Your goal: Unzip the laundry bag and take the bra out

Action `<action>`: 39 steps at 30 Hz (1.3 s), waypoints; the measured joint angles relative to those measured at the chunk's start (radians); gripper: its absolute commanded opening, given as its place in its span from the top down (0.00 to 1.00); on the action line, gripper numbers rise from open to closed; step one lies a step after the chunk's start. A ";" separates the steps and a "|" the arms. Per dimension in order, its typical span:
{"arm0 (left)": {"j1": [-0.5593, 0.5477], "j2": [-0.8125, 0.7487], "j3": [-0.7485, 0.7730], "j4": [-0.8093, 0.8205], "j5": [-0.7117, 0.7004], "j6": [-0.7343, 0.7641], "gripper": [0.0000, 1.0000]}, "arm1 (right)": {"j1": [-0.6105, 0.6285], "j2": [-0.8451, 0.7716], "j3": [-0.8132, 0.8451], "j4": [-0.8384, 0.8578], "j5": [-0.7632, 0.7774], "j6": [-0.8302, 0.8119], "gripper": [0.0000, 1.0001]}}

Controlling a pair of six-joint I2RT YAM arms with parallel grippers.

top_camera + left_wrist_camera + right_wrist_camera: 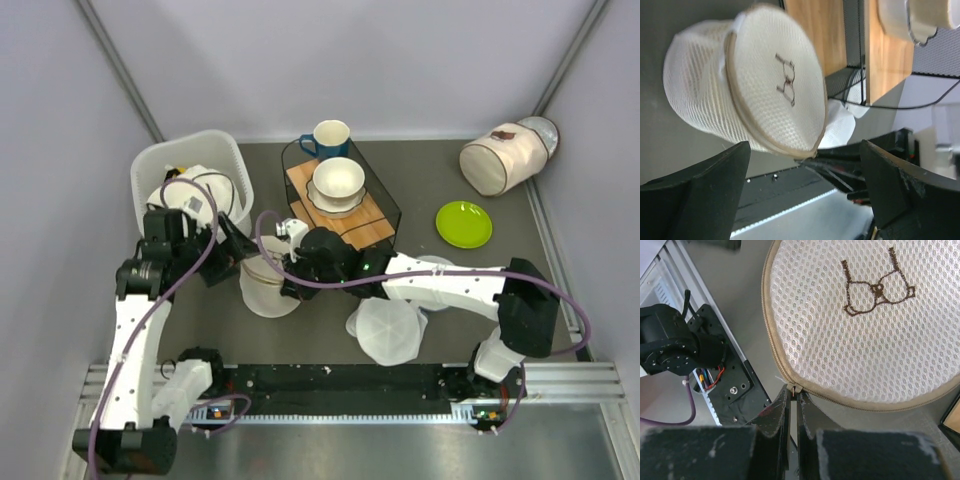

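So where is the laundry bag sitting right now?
In the top view the laundry bag sits left of centre, in front of the wire rack, between the left claw and the right claw, which pinches its zip pull.

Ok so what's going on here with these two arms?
They are working on the round mesh laundry bag. The right fingers are pinched shut on the zip pull at its rim. The left fingers stand open just in front of the bag, holding nothing. No bra is out yet.

laundry bag cropped top and right, contents hidden
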 measured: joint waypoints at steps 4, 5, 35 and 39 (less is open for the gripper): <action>0.000 -0.088 -0.124 0.002 0.037 -0.056 0.06 | 0.000 0.000 0.001 0.000 -0.005 0.001 1.00; 0.000 -0.090 -0.152 0.000 0.042 -0.072 0.06 | 0.000 0.000 0.001 -0.001 -0.007 0.003 1.00; 0.020 0.206 -0.051 0.037 0.024 -0.012 0.16 | 0.008 -0.126 -0.154 0.006 0.041 -0.048 1.00; 0.035 0.179 -0.026 0.053 0.010 -0.002 0.01 | 0.019 -0.074 -0.086 -0.016 0.034 -0.038 1.00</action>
